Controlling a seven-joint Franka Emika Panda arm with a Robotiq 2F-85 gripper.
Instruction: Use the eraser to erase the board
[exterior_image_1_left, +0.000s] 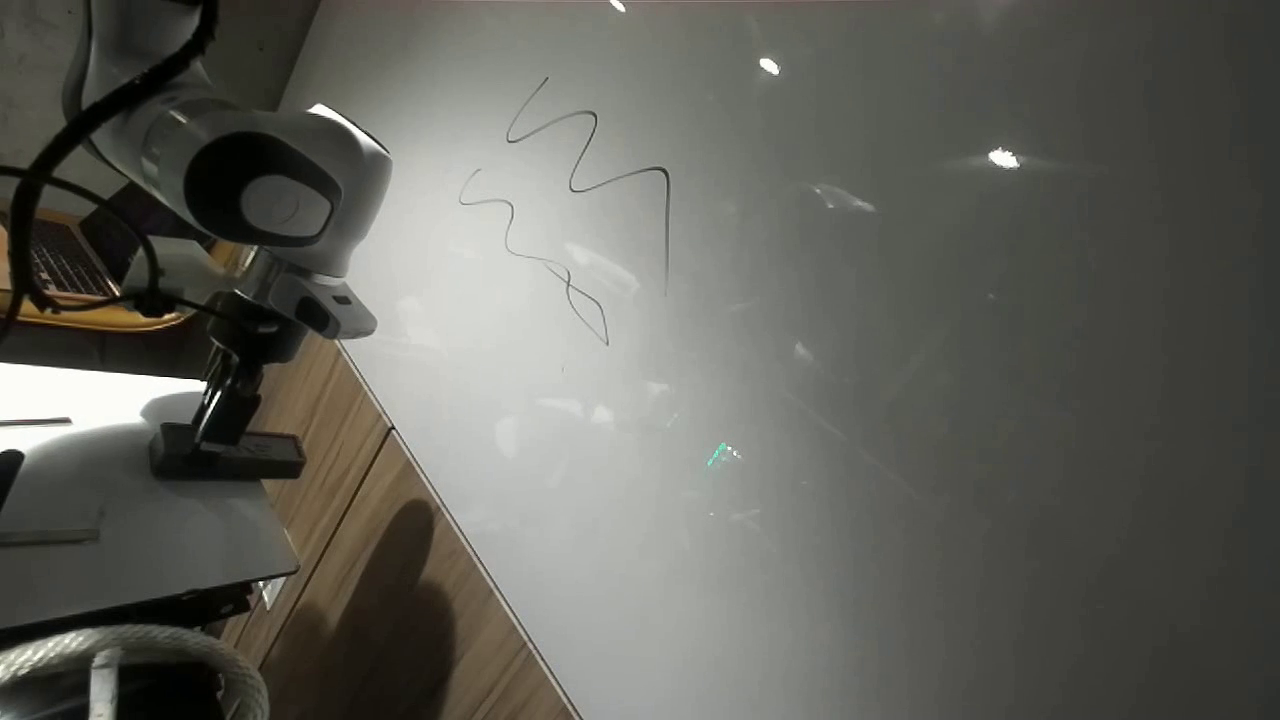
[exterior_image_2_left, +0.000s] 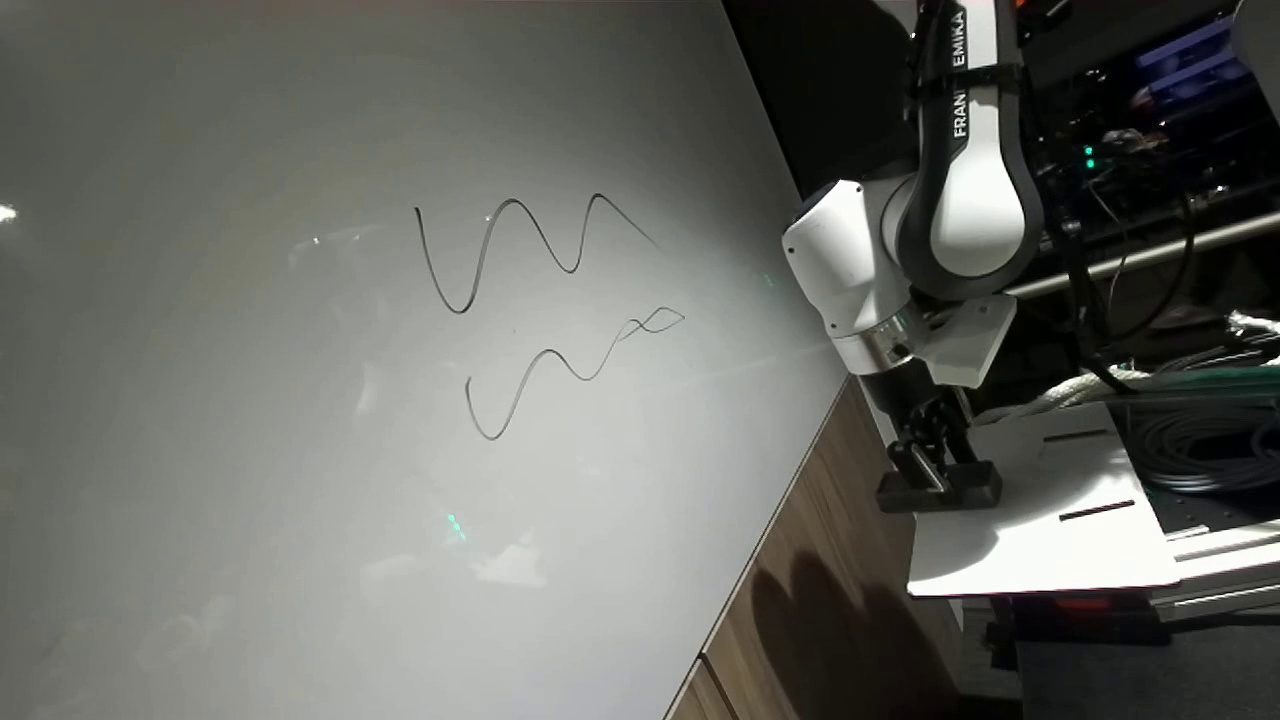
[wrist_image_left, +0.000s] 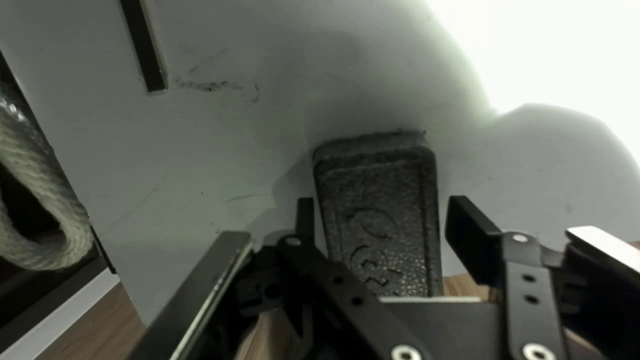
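Two thin black squiggles (exterior_image_1_left: 573, 189) mark the glossy board (exterior_image_1_left: 950, 420) in an exterior view, where we see the gripper (exterior_image_1_left: 215, 440) pointing down over the eraser (exterior_image_1_left: 278, 455), a dark bar at the edge of the white table (exterior_image_1_left: 190, 530) that faces the board; an open laptop (exterior_image_1_left: 70, 262) shows past the arm (exterior_image_1_left: 348, 180). In an exterior view we find the eraser's end reaching past that table edge, seen against wood panelling (exterior_image_2_left: 825, 540). In the wrist view the jaws stand partway apart astride the eraser, and we make out a narrow gap beside each of the pads (wrist_image_left: 472, 240), so nothing is gripped; a rope (wrist_image_left: 74, 230) loops just outside the table's left edge.
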